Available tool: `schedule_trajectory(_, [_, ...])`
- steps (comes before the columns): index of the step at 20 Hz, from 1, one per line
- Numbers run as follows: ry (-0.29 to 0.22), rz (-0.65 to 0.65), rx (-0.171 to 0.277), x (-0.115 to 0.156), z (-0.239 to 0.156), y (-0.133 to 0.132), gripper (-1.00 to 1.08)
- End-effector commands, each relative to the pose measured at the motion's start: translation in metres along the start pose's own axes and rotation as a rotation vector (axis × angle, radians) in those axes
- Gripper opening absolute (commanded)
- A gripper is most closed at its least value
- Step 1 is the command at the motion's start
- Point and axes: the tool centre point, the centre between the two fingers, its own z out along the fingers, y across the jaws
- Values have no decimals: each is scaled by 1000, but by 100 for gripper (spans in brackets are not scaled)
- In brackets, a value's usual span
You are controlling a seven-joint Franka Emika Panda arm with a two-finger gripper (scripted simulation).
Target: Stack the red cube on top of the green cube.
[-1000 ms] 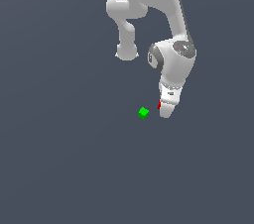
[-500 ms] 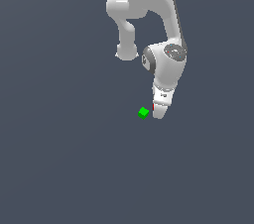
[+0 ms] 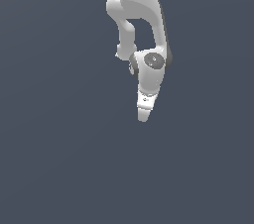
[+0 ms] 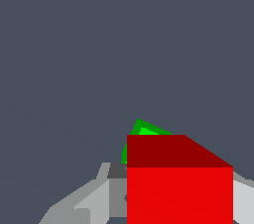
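Observation:
In the wrist view the red cube (image 4: 178, 188) sits between my fingers (image 4: 84, 203), held by the shut gripper. The green cube (image 4: 144, 134) shows just behind and below it, mostly covered by the red cube. In the exterior view my gripper (image 3: 143, 116) points down over the spot where the green cube stood; both cubes are hidden behind the hand there.
The white arm (image 3: 136, 15) reaches down from the top of the exterior view. The floor (image 3: 59, 158) is a plain dark grey surface.
My gripper has moved toward the exterior view's left with the red cube and now covers the green cube, which was visible beside it before.

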Motion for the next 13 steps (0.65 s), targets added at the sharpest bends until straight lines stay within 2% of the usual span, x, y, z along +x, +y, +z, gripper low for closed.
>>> schedule_trajectory(1, [1,-2,-2,-3,2,2,-100])
schedule_trajectory(3, [1,-2,-2,-2,2,2,-100])
schedule_trajectory(4, [1,-2,-2,-2,2,2,100])
schedule_trajectory(13, [1,-2,-2,-2,2,2,100])
